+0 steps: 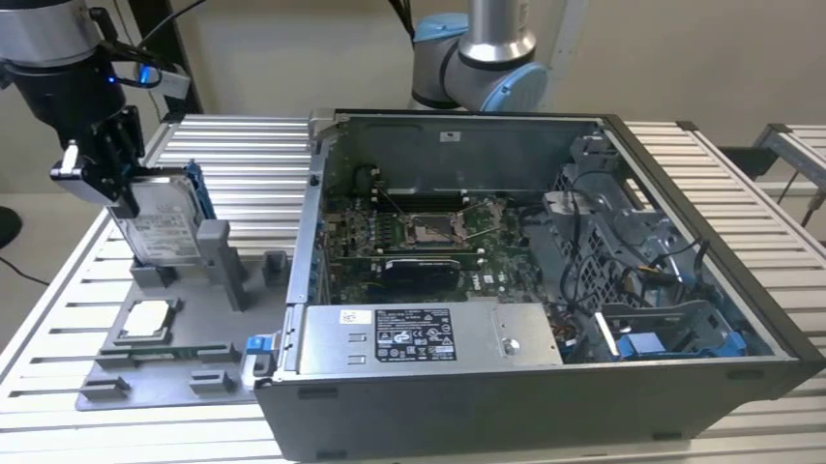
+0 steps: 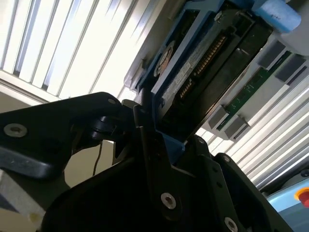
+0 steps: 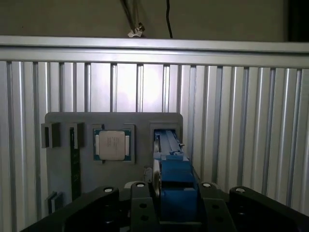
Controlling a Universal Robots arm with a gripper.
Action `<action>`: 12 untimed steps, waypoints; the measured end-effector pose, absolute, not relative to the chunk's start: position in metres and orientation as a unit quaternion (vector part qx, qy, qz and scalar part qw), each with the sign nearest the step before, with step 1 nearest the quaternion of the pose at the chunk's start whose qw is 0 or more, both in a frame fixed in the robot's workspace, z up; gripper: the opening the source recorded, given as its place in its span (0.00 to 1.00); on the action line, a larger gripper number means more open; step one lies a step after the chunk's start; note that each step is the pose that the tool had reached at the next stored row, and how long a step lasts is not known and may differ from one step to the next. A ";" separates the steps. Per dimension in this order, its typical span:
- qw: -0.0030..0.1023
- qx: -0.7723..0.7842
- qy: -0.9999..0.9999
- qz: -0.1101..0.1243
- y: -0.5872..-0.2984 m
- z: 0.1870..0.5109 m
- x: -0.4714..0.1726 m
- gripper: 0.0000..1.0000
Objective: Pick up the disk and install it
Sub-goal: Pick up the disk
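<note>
— Where is the gripper now?

— At the exterior view's left, above the grey fixture plate that lies on the slatted table. It hangs straight down over the upright stand at the plate's far end.

— Are its jaws spread or closed?

— Closed on the disk. In the first wrist view the two black fingers sit tight against either side of the blue bracket, with no gap showing. In the second wrist view the disk runs out from between the same black fingers, its connector edge facing the camera.

— How does the disk sit?

— Upright on its edge. Its labelled face looks towards the exterior camera, and the blue bracket runs along the side nearer the computer case. The gripper clasps its upper part.

— Is it out of the stand?

— I can't tell. Its lower edge meets the stand's grey posts, but whether it rests in the slot or hangs just clear of it does not show.

— What else is close by?

— The small square chip lies flat in its recess on the same plate, nearer the exterior camera than the disk. The open case stands just beside the plate, with the motherboard and the silver box inside it, well apart from the gripper.
</note>
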State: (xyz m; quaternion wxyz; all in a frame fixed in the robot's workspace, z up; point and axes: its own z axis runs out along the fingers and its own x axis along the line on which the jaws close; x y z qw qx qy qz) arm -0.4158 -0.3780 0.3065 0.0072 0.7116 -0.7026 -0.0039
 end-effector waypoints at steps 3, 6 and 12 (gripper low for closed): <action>0.007 0.712 -0.703 -0.004 -0.378 0.312 -0.416 0.00; 0.007 0.712 -0.703 -0.004 -0.378 0.318 -0.416 0.00; 0.007 0.712 -0.703 -0.004 -0.378 0.329 -0.416 0.00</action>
